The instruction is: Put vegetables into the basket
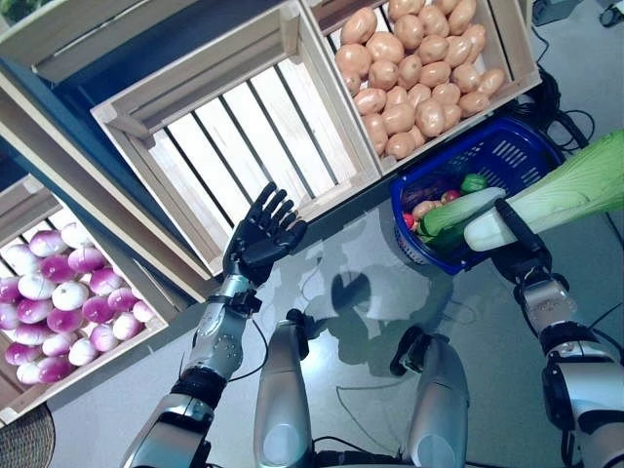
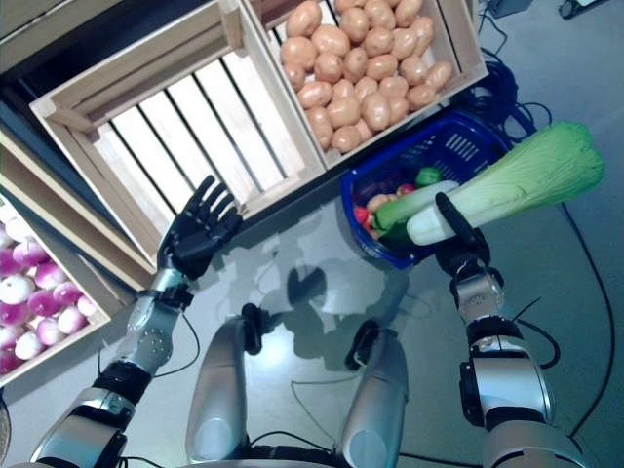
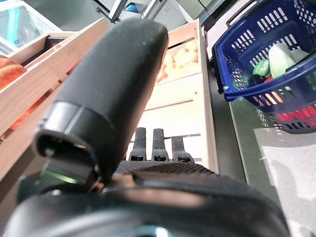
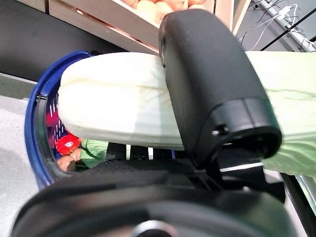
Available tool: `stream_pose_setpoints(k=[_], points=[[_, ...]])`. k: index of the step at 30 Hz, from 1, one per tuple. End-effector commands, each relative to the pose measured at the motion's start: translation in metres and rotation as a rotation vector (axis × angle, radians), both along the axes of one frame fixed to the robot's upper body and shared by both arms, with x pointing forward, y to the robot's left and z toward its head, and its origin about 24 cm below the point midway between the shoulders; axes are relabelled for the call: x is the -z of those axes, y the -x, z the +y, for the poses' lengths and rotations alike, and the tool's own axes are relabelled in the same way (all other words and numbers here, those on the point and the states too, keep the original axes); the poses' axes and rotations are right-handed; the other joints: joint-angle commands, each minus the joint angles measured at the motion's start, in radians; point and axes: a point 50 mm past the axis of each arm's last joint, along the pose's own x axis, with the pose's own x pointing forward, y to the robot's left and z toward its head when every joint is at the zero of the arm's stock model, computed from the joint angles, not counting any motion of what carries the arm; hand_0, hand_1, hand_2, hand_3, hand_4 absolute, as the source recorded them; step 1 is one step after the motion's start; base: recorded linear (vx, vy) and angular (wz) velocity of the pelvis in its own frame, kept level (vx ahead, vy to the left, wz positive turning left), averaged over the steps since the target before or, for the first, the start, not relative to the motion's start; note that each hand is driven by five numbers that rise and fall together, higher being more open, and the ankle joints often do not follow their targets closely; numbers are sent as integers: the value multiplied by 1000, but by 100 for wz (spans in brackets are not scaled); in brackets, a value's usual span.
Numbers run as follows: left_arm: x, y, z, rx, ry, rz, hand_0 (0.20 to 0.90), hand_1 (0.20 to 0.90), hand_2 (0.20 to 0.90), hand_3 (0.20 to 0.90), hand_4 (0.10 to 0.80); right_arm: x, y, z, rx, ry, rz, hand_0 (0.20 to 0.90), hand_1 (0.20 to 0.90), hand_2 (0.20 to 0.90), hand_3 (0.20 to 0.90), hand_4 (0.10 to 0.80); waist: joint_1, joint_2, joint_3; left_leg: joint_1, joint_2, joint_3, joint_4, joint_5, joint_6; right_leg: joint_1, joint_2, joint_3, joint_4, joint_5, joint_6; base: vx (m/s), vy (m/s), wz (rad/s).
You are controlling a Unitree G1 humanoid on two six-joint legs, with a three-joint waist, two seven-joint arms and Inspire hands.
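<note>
Cabbage (image 2: pixel 517 180) in right hand (image 2: pixel 458 246), above unlabelled basket (image 2: pixel 468 146)

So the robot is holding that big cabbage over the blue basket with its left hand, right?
Not quite: the right hand grips the cabbage over the blue basket. The right eye view shows this. The left hand is open and empty, in front of the empty crate.
</note>
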Motion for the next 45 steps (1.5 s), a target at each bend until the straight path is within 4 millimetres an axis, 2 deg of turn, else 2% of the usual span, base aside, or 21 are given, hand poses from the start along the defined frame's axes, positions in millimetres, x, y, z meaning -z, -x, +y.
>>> stream_pose_setpoints(k=[1,8,9,16,27,37,45], points=[[-60,-5,-11,42,42,-312,900,900,900,900,800,-80,-9,-36,156,86,-254,300,300,300,300,400,5,26,-5,43,15,-35,70,-151,-20,22,-21,33,42,-6,20,-35,3,6],[-70,-4,-20,76,60,-329,900,900,900,900,800,-115,-18,-33,146,138,-312,300,300,300,300,400,10,44,-5,-63,11,-57,150,-180,-15,-97,-31,57,119,-28,15,-37,-21,5],[-70,-4,-20,77,62,-329,900,900,900,900,800,-120,-20,-33,149,146,-305,900,900,900,900,800,9,46,-5,-75,13,-58,159,-183,-14,-112,-31,61,131,-31,15,-23,-25,8],[-72,-4,-22,81,79,-339,900,900,900,900,800,-131,-26,-26,120,149,-312,900,900,900,900,800,13,50,-5,-75,15,-63,159,-181,-9,-117,-24,64,140,-36,14,-4,-6,2],[-70,-5,-27,108,82,-334,900,900,900,900,800,-121,-26,-27,127,154,-219,900,900,900,900,800,15,45,-5,-18,18,-58,115,-170,1,-67,-9,57,114,-33,11,0,0,0],[-61,-2,-23,112,79,-311,900,900,900,900,800,-99,-22,-30,125,125,-127,900,900,900,900,800,21,30,-36,69,19,-42,42,-149,9,9,-2,42,63,-18,9,21,12,-1],[-45,1,-19,94,-7,-247,900,900,900,900,800,-55,-20,-4,54,45,-161,900,900,900,900,800,16,0,-107,257,16,6,-196,-44,0,193,32,-10,-160,72,11,49,12,-4]])
